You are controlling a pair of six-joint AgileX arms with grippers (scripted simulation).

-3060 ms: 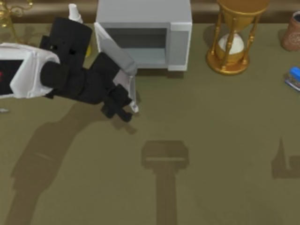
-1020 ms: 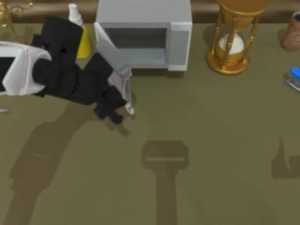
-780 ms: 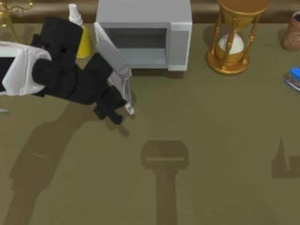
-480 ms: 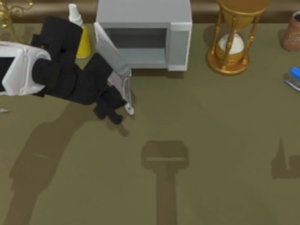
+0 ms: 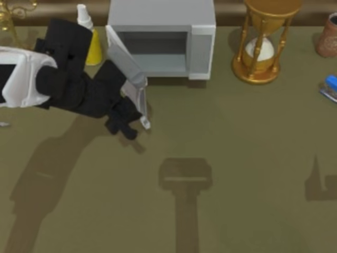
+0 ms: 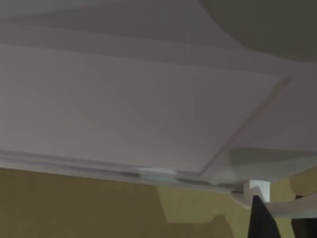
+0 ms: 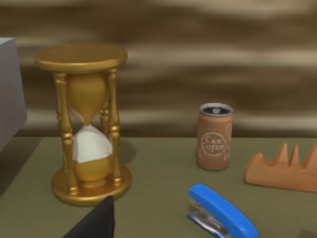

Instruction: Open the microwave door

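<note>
Sim tabletop w/ home clutter: microwave, hourglass, stapler.

Silver microwave — gold hourglass

The microwave is a boxy light-grey oven at the table's far edge, left of centre, its control strip on the right; its cavity stands exposed; the microwave door, a pale panel with a darker window, hangs swung well open toward the left front, hinged at the left.
</note>
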